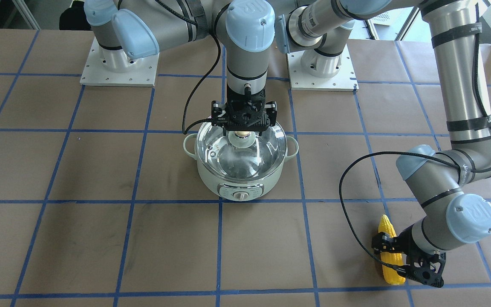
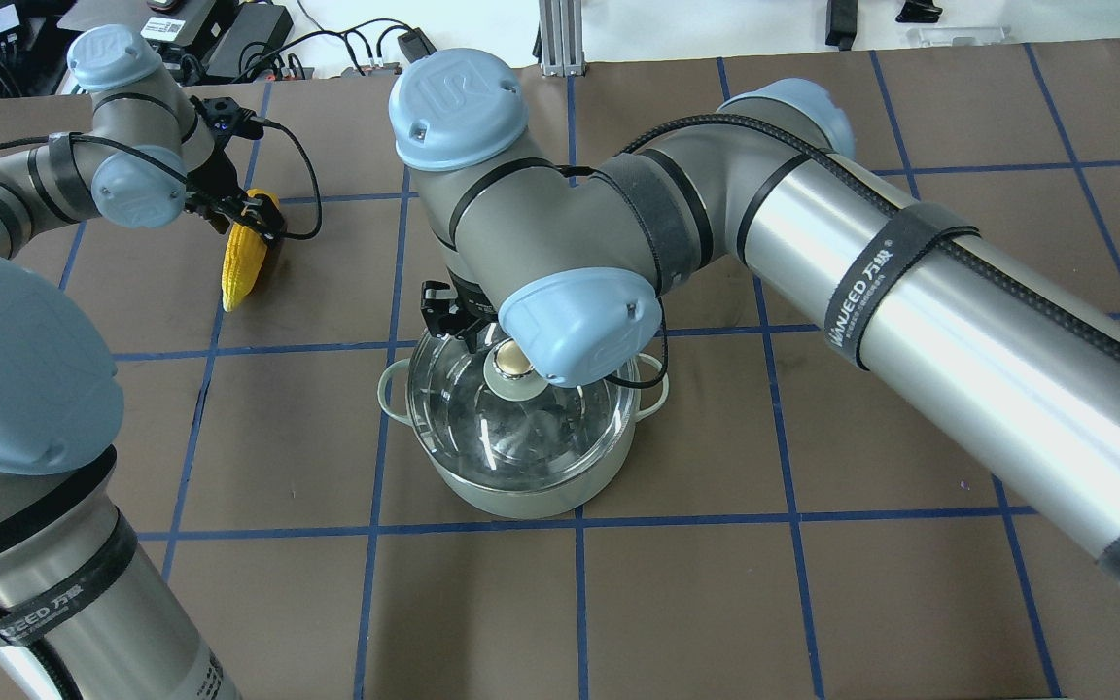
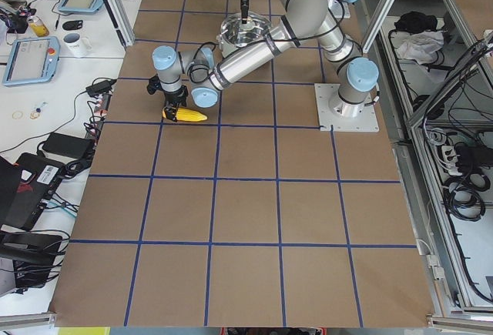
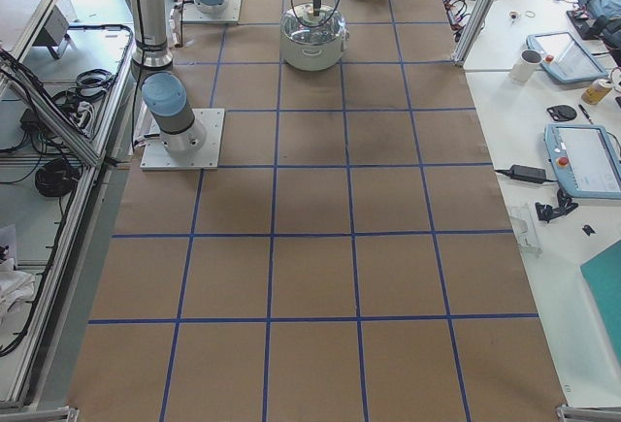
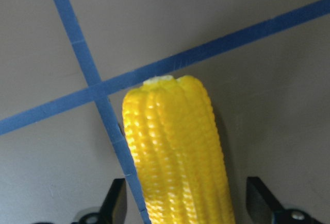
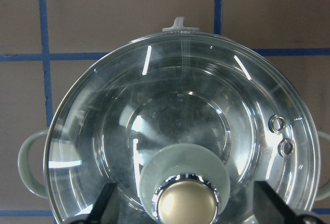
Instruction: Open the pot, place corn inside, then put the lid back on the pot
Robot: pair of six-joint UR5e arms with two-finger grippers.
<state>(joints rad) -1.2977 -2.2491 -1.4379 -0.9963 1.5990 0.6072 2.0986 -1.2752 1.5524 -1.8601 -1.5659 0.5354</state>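
The mint-green pot (image 1: 240, 179) stands mid-table with the clear glass lid (image 1: 224, 149) on it. My right gripper (image 1: 244, 128) hangs straight over the lid's gold-topped knob (image 6: 186, 203). Its fingers (image 6: 105, 201) stand wide on either side of the knob without touching it, so it is open. The yellow corn (image 1: 385, 226) lies on the table away from the pot, on my left side. My left gripper (image 5: 188, 203) is low over the corn (image 5: 175, 147), open, with a finger on each side of the ear. The corn also shows in the overhead view (image 2: 239, 262).
The table is brown paper with a blue tape grid (image 1: 220, 247). The arms' white base plates (image 1: 119, 68) sit at the robot's edge. Cables and devices lie beyond the far edge (image 2: 259, 29). The pot's loop handles (image 6: 28, 157) stick out sideways.
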